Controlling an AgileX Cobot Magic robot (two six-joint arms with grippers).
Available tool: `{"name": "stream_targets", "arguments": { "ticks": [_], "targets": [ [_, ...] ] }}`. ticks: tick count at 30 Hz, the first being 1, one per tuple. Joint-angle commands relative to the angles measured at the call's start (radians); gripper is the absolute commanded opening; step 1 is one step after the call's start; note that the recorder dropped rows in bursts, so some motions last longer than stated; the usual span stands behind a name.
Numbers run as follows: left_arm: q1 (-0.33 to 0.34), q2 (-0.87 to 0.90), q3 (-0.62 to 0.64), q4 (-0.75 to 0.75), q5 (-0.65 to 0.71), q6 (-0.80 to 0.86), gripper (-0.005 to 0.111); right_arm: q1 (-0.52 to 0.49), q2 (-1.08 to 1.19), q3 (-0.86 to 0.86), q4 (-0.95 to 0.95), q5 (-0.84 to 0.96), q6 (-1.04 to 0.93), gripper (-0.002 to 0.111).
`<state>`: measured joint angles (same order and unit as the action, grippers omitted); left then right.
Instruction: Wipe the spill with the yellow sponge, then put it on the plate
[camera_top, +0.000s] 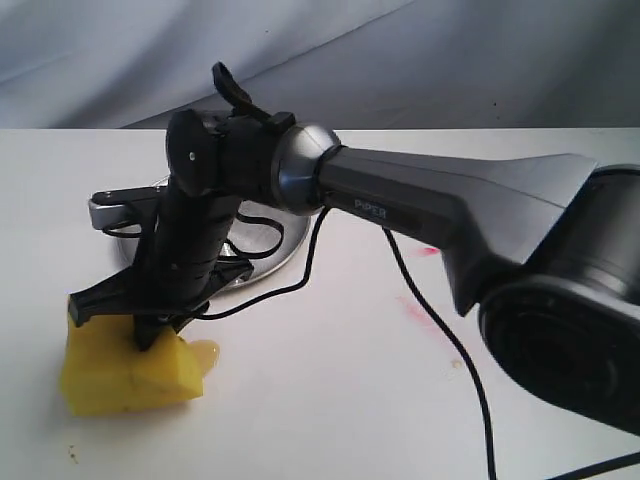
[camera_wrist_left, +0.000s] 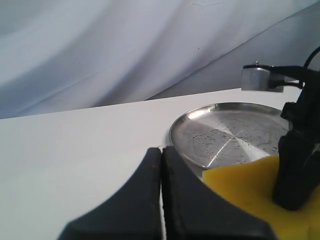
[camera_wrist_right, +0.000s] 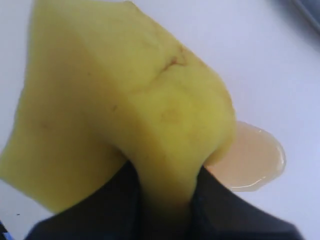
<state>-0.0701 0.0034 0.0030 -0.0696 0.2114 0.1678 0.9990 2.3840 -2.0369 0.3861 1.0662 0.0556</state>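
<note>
My right gripper (camera_top: 152, 332) reaches across to the left and is shut on the yellow sponge (camera_top: 120, 375), pinching its top so the foam bulges between the fingers (camera_wrist_right: 125, 100). The sponge rests on the white table. One of its corners touches the edge of the amber spill (camera_top: 206, 350), which shows as a small glossy puddle (camera_wrist_right: 252, 157) beside the sponge. The silver plate (camera_top: 282, 236) lies just behind the gripper, partly hidden by it. In the left wrist view the plate (camera_wrist_left: 230, 135) is near, with the sponge (camera_wrist_left: 245, 187) in front. My left gripper (camera_wrist_left: 161, 152) is shut and holds nothing.
A black cable (camera_top: 440, 330) hangs from the right arm (camera_top: 450, 200) and trails over the table. Faint pink marks (camera_top: 425, 252) stain the table to the right of the plate. A grey cloth backdrop (camera_top: 400, 60) closes off the far edge.
</note>
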Motion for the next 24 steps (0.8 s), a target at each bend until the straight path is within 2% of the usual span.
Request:
{"name": "stream_targets", "arguments": {
  "ticks": [1,7,11,17,24],
  "targets": [
    [0.001,-0.003,-0.003,0.001,-0.006,-0.008,0.000,0.001,0.032,-0.023,-0.127,0.085,0.023,0.000],
    [0.001,-0.003,-0.003,0.001,-0.006,-0.008,0.000,-0.001,0.032,-0.018,-0.408,0.155,0.064,0.000],
    [0.001,-0.003,-0.003,0.001,-0.006,-0.008,0.000,-0.005,0.013,0.038,-0.517,0.155,0.085,0.000],
    [0.001,-0.003,-0.003,0.001,-0.006,-0.008,0.000,-0.062,-0.081,0.265,-0.549,0.123,0.108,0.000],
    [0.001,-0.003,-0.003,0.001,-0.006,-0.008,0.000,-0.204,-0.247,0.579,-0.575,-0.021,0.141,0.000]
  ]
}}
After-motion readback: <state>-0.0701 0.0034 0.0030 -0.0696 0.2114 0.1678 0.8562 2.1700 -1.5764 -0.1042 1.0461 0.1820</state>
